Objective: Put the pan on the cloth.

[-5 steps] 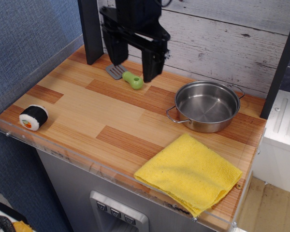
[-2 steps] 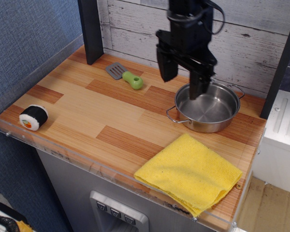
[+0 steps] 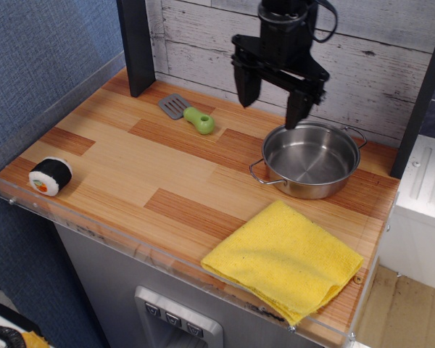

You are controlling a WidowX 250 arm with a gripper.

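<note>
You get a single view, set high off the bench's (image 3: 167, 174) front-right corner, looking down toward eleven o'clock at the plank wall (image 3: 377, 65); the whole bench top fits at middling range.

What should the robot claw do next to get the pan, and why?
Probably lower onto the pan's back rim and close. The gripper hangs open above that rim, holding nothing, and the pan sits on the wood beside the yellow cloth, not on it.

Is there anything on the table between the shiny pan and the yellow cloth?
No. In the only view, just a bare strip of wooden tabletop lies between the pan and the cloth; they do not touch.
</note>
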